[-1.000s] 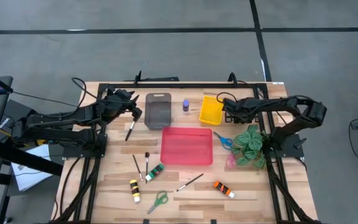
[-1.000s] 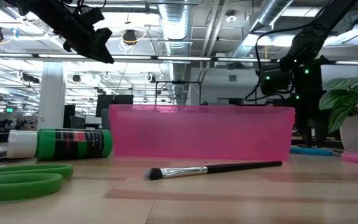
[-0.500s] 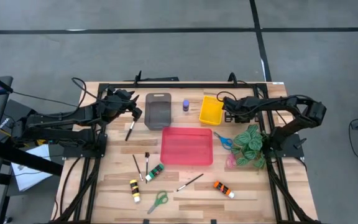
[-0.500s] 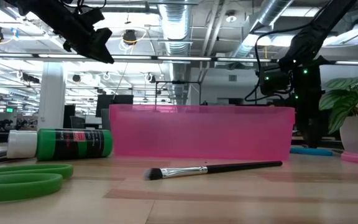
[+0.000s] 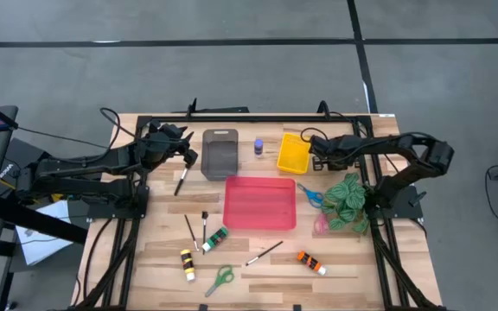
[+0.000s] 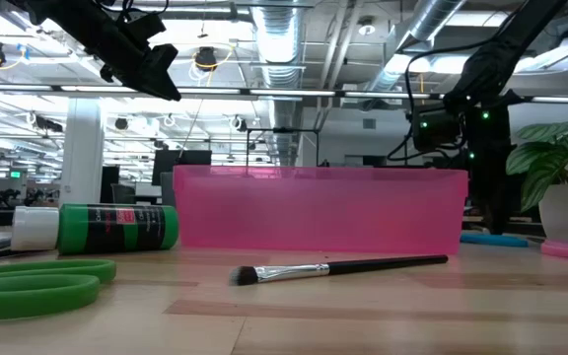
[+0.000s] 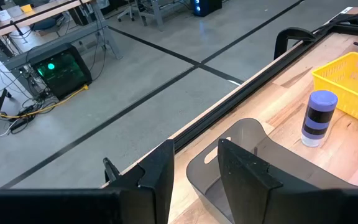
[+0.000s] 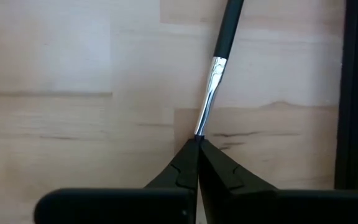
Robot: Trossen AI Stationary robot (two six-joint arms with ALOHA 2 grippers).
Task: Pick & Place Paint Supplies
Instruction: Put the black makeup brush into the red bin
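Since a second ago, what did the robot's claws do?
The right claw pinched shut on a brush next to the yellow tray. The left claw stayed open by the grey tray. Nothing else on the table moved.

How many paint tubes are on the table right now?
4: purple tube between grey tray and yellow tray; high view's lower left, green tube and yellow tube; lower right, orange tube. Plant may hide more.
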